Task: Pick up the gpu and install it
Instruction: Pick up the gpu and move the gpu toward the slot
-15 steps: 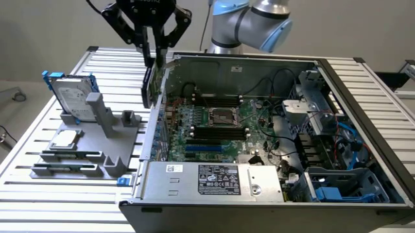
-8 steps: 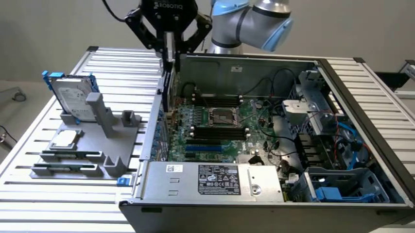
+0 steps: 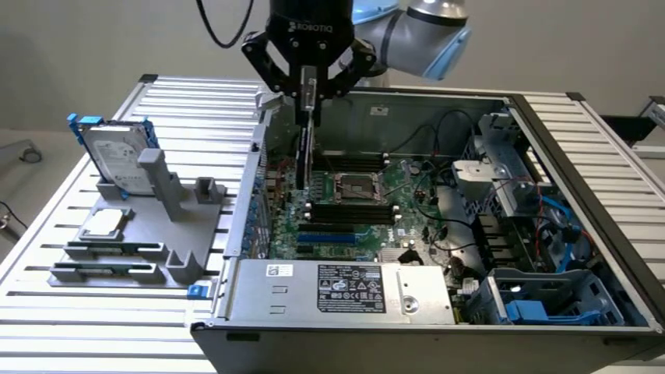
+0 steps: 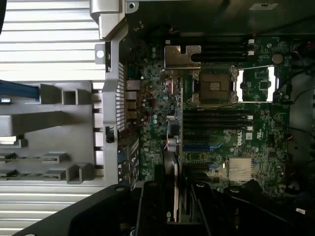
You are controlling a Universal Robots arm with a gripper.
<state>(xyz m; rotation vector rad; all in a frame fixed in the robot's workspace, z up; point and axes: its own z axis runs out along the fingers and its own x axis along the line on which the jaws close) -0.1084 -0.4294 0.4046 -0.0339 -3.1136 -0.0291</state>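
Observation:
My gripper (image 3: 308, 95) hangs over the open computer case (image 3: 582, 156), shut on the gpu (image 3: 304, 156). The gpu is a thin dark card held upright and edge-on, its lower end just above the motherboard (image 3: 359, 214) near the case's rear wall, at the exterior view's left. In the wrist view the gpu (image 4: 172, 162) runs as a narrow edge from the gripper (image 4: 174, 209) toward the board's slots beside the CPU socket (image 4: 215, 87). Whether the card touches a slot I cannot tell.
A grey holder fixture (image 3: 156, 234) outside the case, at the exterior view's left, carries a silver hard drive with a blue frame (image 3: 114, 156) and a small square CPU chip (image 3: 104, 224). The power supply (image 3: 332, 288) and drive cages (image 3: 540, 304) crowd the case's near side.

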